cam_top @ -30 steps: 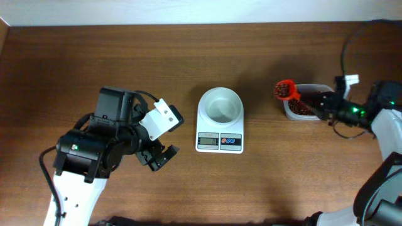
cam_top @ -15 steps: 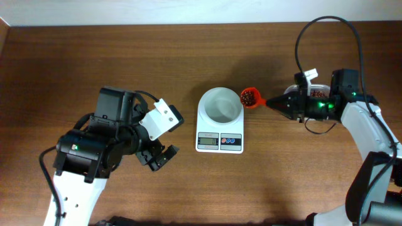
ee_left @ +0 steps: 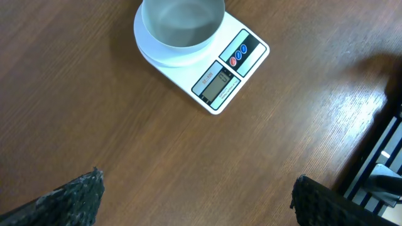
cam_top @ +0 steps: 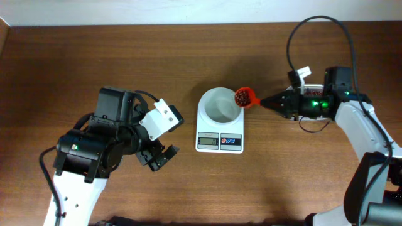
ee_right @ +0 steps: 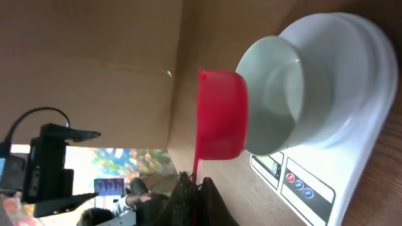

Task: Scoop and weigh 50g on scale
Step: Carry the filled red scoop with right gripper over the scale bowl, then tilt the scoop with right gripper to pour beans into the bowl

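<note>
**Condition.** The right gripper (cam_top: pixel 266 102) is clamping fully shut on the handle of the scoop (cam_top: pixel 247 97). It is holding the cup roughly level at the right rim of the bowl (cam_top: pixel 208 100) on the scale (cam_top: pixel 220 129). The beans (cam_top: pixel 240 96) are heaped in the scoop, and the bowl is showing empty. The left gripper (cam_top: pixel 162 157) is resting wide open with nothing in it, well apart from the scale, above the tabletop (cam_top: pixel 188 50).

**Hazards.**
- Spillage: the cup is only overlapping the rim, not sitting over the bowl's centre. Tipping from here is likely to send beans down the outer wall onto the scale or tabletop.
- Contact: whether the scoop is touching the rim cannot be determined. A knock while rotating is likely to shift the bowl or upset the reading.
- Overshoot: dumping the whole heap at once risks exceeding the target. The display (ee_left: pixel 217 85) is too small to read, so the weight cannot be confirmed.
- Handle slip: the hold is narrow and at the far end of the handle, so a fast roll of the wrist may be twisting the scoop in the grip.
</note>
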